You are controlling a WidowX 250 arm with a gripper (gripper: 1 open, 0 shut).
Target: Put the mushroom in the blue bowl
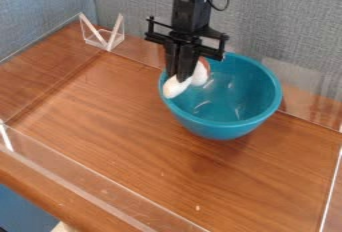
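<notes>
The camera view looks down across a wooden surface (120,126) fenced by low clear walls, with the blue bowl (234,101) standing towards the far right. The black arm comes straight down over the bowl's left rim, and its hand (187,74) is clenched on the mushroom (179,85). The pale stem shows between and below the fingers, level with the left rim and just inside or above it; the cap's brown edge shows just right of the fingers.

The mushroom looks like a small, light toy, probably a firm plastic or rubbery piece that will not crush under the grip. Its rounded, smooth shape could let it twist or squirt out if pinched off-centre, so the thick stem is the sensible place to hold, as the fingers seem to do now. Being light, it should drop harmlessly and may roll on the bowl's glossy, curved inside before settling at the bottom. Since it hangs so close to the rim, a release here risks it glancing off the edge; moving further over the bowl's middle looks safer.
</notes>
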